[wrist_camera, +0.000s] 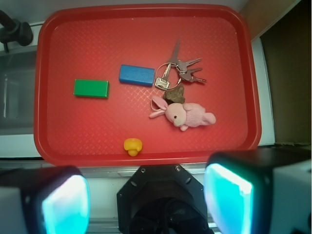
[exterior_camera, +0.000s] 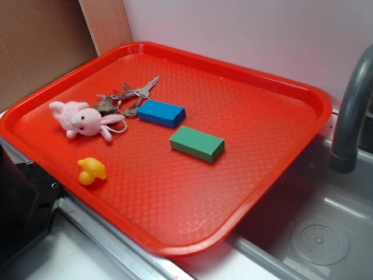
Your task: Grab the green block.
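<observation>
The green block lies flat near the middle of the red tray. In the wrist view the green block is in the tray's left half, left of the blue block. My gripper is high above and behind the tray's near edge, over the robot base. Its two pads stand wide apart with nothing between them. The gripper itself does not show in the exterior view.
A blue block, a bunch of keys, a pink plush bunny and a yellow duck also lie on the tray. A grey faucet and a sink are on the right. The black robot base sits at the left.
</observation>
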Tool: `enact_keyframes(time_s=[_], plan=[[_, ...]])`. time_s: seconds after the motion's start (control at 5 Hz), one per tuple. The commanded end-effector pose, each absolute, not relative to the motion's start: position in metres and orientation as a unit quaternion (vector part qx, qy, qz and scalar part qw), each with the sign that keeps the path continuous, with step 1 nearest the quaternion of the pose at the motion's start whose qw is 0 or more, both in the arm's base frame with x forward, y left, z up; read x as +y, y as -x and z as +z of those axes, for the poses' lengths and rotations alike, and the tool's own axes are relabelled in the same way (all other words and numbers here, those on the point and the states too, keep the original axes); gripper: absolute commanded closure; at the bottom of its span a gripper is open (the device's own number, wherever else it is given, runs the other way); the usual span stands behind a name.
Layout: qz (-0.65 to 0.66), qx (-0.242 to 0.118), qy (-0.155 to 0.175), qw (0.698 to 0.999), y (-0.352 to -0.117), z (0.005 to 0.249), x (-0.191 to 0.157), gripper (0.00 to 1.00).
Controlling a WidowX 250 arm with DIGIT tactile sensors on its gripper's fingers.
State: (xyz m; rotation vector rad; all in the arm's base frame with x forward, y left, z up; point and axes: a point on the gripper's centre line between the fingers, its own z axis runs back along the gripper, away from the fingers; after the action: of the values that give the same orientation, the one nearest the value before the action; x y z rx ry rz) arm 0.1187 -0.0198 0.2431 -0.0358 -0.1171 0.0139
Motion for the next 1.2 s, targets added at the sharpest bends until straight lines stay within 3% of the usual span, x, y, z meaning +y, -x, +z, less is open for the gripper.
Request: enact_keyframes(time_s=[0.0,0.4,0.6,0.8,1.0], plan=[[0.007,-0.059,0.018,0.998,-0.119,0.243,-0.02,0.0],[-0.238,-0.053,0.067,0.967,-0.197,0.166,-0.089,0.0],[-0.353,-0.042,0.092,0.93,-0.209,0.132,-0.112,0.0],[-0.445,0.001,0.057,0.894,-0.222,0.083,-0.126,0.0],[-0.544,0.018,0.021,0.839,-0.211,0.05,-0.131,0.0]])
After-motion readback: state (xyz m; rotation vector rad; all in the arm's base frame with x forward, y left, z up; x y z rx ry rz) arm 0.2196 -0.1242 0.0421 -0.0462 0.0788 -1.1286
